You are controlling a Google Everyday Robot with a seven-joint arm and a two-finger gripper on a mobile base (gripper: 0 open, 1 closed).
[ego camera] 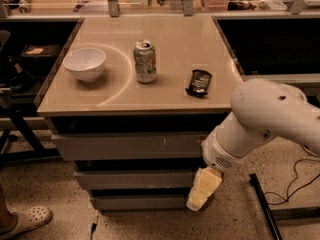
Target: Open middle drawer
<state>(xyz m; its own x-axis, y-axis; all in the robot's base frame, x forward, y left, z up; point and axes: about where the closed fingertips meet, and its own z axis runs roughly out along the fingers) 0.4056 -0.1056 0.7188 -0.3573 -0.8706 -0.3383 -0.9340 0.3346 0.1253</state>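
Observation:
The middle drawer (135, 180) is the plain grey front second from the top of the cabinet, below the taller scratched front (130, 146) and above the narrowest front (140, 202). It looks shut. My gripper (202, 190), with pale cream fingers, hangs at the right end of the middle drawer front, reaching down to the lowest front. My white arm (260, 121) comes in from the right.
On the tan tabletop (170, 49) stand a white bowl (85, 63), a soda can (144, 61) and a dark snack packet (199, 82). A white shoe (22, 221) is on the floor at the lower left. Cables and a dark bar (262, 204) lie at the right.

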